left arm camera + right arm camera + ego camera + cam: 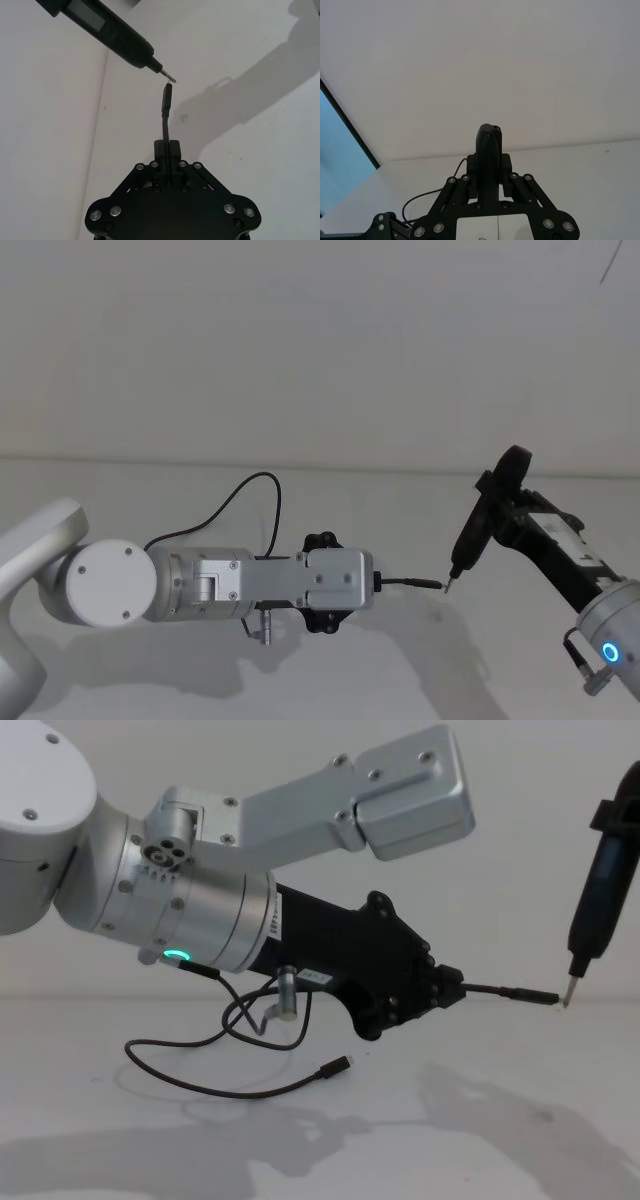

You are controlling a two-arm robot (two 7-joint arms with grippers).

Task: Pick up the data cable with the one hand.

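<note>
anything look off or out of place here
Nothing damaged. One oddity: the left pincer holds the cable near one plug, whose end nearly meets the pen tool's tip, held by the right pincer.

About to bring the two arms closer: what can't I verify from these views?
- Head view: the left gripper hides where its jaws clamp the data cable.
- Left wrist view: whether the plug touches the pen-like tool's tip.
- Right wrist view: the right gripper and the tool's own body hide that tip.
- Chest view: the edge cuts off the tool.
</note>
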